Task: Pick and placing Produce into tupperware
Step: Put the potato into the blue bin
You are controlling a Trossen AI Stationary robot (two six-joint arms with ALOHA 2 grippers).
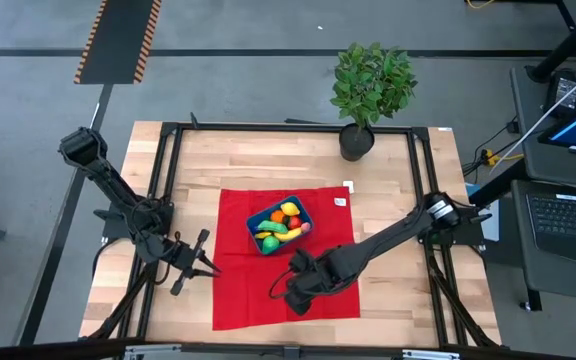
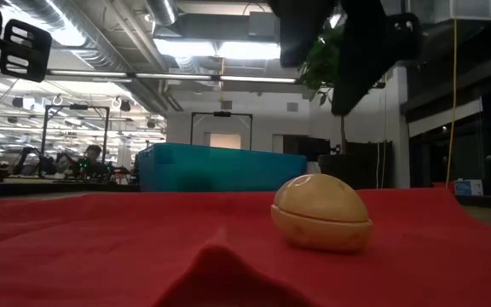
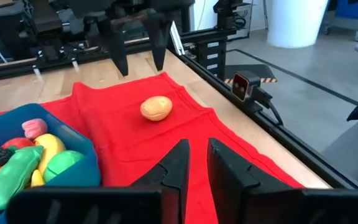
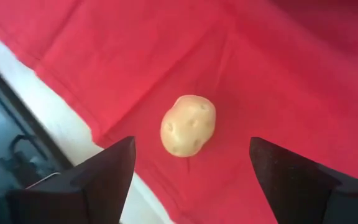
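Note:
A tan toy potato (image 4: 188, 124) lies on the red cloth (image 1: 238, 290) near the table's front edge; it also shows in the low view (image 2: 320, 213). My right gripper (image 4: 191, 180) is open and hangs above the potato without touching it, one finger on each side. The blue container (image 1: 279, 225) stands on the cloth farther back and holds several toy fruits and vegetables (image 3: 17, 158). My left gripper (image 3: 197, 146) is shut and empty, well above the cloth's left edge (image 1: 211, 267).
A potted plant (image 1: 368, 90) stands at the table's far edge. A black metal frame (image 1: 168, 180) runs around the tabletop. The cloth has a raised fold (image 2: 220, 264) near the front. A small white tag (image 1: 340, 201) lies right of the container.

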